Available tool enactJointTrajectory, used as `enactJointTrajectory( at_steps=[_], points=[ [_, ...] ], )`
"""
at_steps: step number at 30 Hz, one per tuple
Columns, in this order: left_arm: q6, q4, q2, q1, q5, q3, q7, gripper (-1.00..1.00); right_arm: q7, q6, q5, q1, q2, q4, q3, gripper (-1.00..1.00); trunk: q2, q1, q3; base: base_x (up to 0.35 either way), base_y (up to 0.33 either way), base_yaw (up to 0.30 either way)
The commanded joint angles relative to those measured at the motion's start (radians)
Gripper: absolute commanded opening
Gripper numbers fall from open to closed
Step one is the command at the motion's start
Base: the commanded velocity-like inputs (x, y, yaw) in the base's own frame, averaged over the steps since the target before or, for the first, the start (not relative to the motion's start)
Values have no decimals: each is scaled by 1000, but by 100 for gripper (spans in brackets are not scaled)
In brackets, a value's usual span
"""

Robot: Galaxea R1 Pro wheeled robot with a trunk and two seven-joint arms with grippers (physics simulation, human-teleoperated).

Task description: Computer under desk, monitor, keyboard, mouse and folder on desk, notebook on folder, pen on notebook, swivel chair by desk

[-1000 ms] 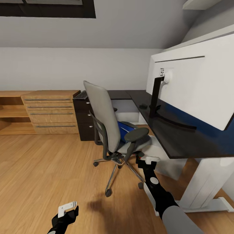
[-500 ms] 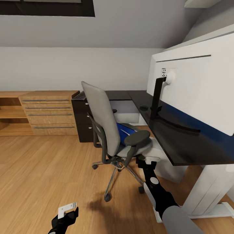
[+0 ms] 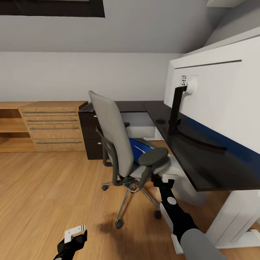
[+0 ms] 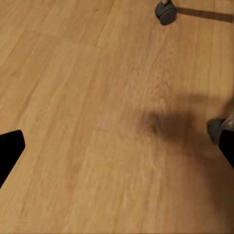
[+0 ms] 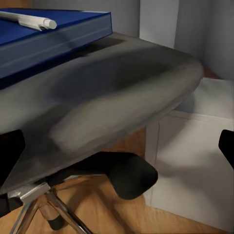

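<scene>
From my head camera, I stand behind the swivel chair (image 3: 119,141), whose grey back faces me; it sits close to the desk (image 3: 187,151), angled toward it. On its seat a strip of bright blue folder (image 3: 138,148) shows past the backrest. My right gripper (image 3: 167,178) reaches low beside the black padded armrest (image 3: 153,156), I judge so as to come at the seat from the side. The monitor (image 3: 220,108) stands on the glossy black top, white back toward me, with a small dark mouse (image 3: 160,121) near its stand. My left gripper (image 3: 75,232) hangs idle over the wood floor (image 3: 47,191).

Through my left wrist, the planks are warm, lightly grained, and a dark caster (image 4: 166,11) rests on them; my finger tips sit at opposite edges, spread wide.

Through my right wrist, the grey seat cushion (image 5: 107,92) bulges, soft and matte. The folder (image 5: 53,36) lies flat on it, hard-edged, a smooth white pen (image 5: 29,20) on top. My tips are wide apart, holding nothing.
</scene>
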Motion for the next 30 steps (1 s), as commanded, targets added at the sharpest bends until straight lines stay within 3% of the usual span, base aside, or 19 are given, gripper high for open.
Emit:
enactJointTrajectory(
  at_steps=[1, 30],
  points=[
    [5, -2, -1, 0, 9, 1, 2, 100, -8, -2, 0, -1, 0, 1, 4, 100, 0, 0, -1, 121, 0, 0],
    [5, -1, 0, 0, 9, 1, 2, 100, -8, -36, 1, -1, 2, 6, 7, 100, 0, 0, -1, 25, 0, 4]
  ],
)
